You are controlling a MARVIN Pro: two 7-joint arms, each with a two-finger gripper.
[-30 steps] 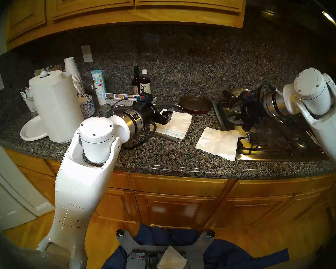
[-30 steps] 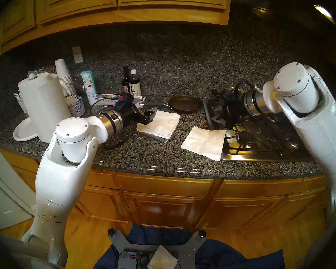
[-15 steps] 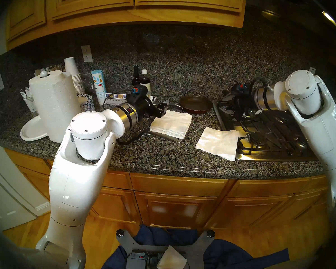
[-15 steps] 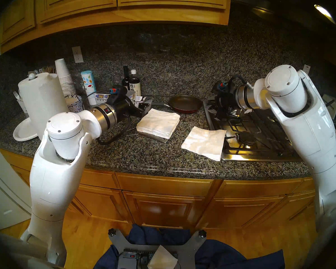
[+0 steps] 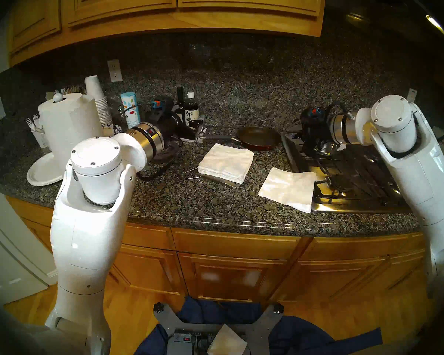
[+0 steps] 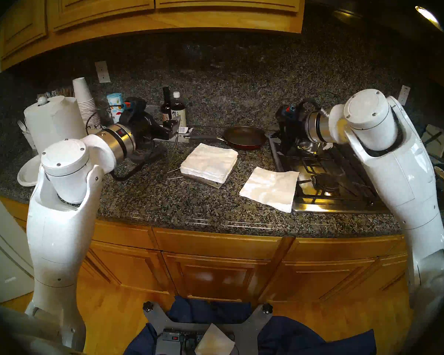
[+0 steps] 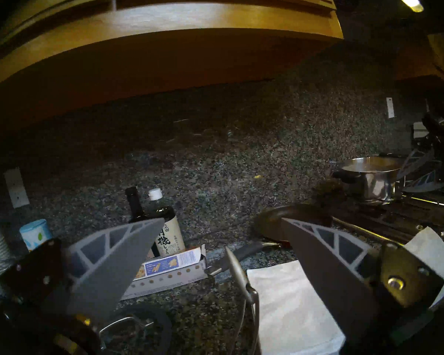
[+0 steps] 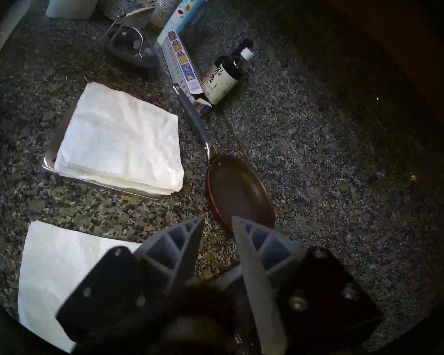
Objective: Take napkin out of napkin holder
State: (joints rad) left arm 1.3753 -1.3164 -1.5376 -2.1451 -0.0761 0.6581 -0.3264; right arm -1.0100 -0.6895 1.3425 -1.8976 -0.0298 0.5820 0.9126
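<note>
Fingers of the left gripper are being held wide apart above the desk, with nothing between them. Right gripper fingers are being kept narrowly parted, empty. Largest, the napkin is lying flat, apparently overlapping the stove edge. The napkin holder is carrying the stack, its wire arm being left raised.

Left gripper back, wire arm up.
</note>
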